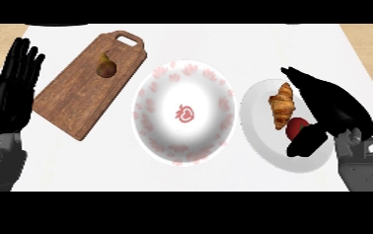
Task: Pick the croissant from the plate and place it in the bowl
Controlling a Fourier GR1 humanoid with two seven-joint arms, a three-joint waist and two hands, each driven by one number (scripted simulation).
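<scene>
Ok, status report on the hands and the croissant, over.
Left hand open, resting at left edge. Right hand open over white plate. Golden croissant on plate beside red fruit. Red-patterned white bowl unobstructed.

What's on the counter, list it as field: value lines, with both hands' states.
croissant: lying on the plate, not yet gripped
red item: on the plate beside the croissant
bowl: centre, holds nothing
cutting board: left, carrying a pear
right robot hand: open, over the plate
left robot hand: open, resting at left edge
</scene>
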